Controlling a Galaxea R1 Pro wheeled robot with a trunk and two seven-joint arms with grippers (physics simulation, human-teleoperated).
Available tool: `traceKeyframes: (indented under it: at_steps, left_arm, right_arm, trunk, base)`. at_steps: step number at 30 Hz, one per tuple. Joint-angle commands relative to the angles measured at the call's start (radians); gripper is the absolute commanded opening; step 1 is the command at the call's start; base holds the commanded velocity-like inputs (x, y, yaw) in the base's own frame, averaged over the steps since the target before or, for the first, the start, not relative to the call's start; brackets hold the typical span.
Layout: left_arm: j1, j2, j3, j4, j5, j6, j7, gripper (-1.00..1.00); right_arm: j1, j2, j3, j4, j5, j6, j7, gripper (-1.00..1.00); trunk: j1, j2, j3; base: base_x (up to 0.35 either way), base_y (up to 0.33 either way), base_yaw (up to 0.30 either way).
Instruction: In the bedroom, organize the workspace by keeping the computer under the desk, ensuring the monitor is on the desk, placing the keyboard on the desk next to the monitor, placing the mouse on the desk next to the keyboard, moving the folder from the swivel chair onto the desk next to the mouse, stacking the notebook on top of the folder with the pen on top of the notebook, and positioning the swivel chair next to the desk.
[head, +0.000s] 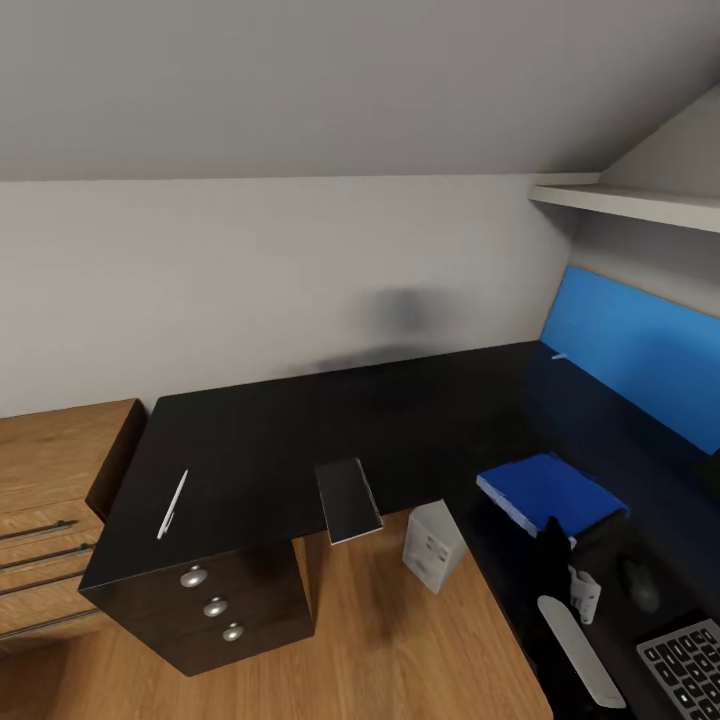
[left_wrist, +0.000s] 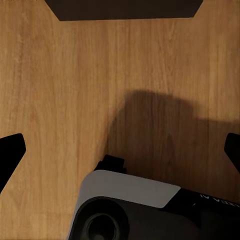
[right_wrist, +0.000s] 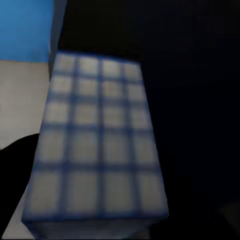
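Only Half the Desk Is Set

Seen from the head camera, the long black desk runs along the grey wall and turns down the right side under a blue wall panel. A thin white pen lies on the desk's left end, above three black drawers with round silver knobs. A dark notebook sits near the middle with its near end hanging over the front edge. Just below it, on the wooden floor, a small white computer stands tilted beside the inner corner of the desk. The bright blue folder lies on the right wing, with the right gripper over its near edge; whether the dark fingers are closed on it cannot be told. A black mouse sits nearby, and the keyboard is cut off at the frame's lower right corner. A light wooden cabinet is cropped at the left. A faint dark smudge on the wall above the desk is too vague to identify.

From the right wrist, a blurred pale surface with a blue grid fills the centre; what it is remains unclear. From the left wrist, the left gripper hangs above bare floor with its dark fingertips spread wide and nothing between them.
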Motion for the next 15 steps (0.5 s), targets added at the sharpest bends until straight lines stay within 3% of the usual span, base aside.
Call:
traceKeyframes:
  at_steps: [1,15]
  left_arm:
    - [-0.001,0.001,-0.009,0.0,0.008,-0.005,0.007,1.0]
    - [-0.001,0.001,-0.009,0.0,0.008,-0.006,0.007,1.0]
  right_arm:
    - [-0.001,0.0,0.0,-0.001,-0.001,-0.003,-0.011,1.0]
    - [-0.001,-0.005,-0.011,-0.003,-0.001,-0.003,-0.012,1.0]
  trunk:
    - [0.0,-0.001,-0.001]
    - [0.0,-0.001,-0.001]
  base:
    - [0.0,0.0,0.0]
    - [-0.015,0.0,0.0]
